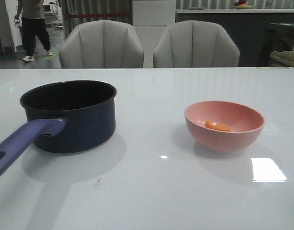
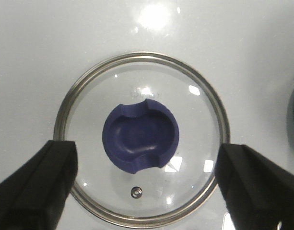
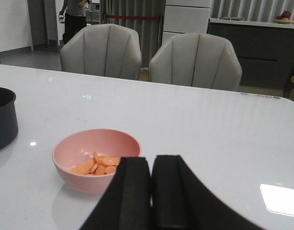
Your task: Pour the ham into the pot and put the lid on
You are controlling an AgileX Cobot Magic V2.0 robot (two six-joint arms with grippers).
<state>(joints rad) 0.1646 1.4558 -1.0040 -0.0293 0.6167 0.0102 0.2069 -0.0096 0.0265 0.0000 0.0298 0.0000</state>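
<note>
Both grippers hold nothing: the right gripper (image 3: 150, 191) has its fingers pressed together, short of the bowl (image 3: 96, 160), and the left gripper (image 2: 147, 187) hangs wide open over the lid (image 2: 141, 139), which lies flat on the table (image 1: 151, 191). Beyond them the ham (image 1: 217, 126) sits unpoured in the pink bowl, well apart from the uncovered pot (image 1: 70, 115). Nothing looks done yet, I judge; both pouring and covering remain.
</note>
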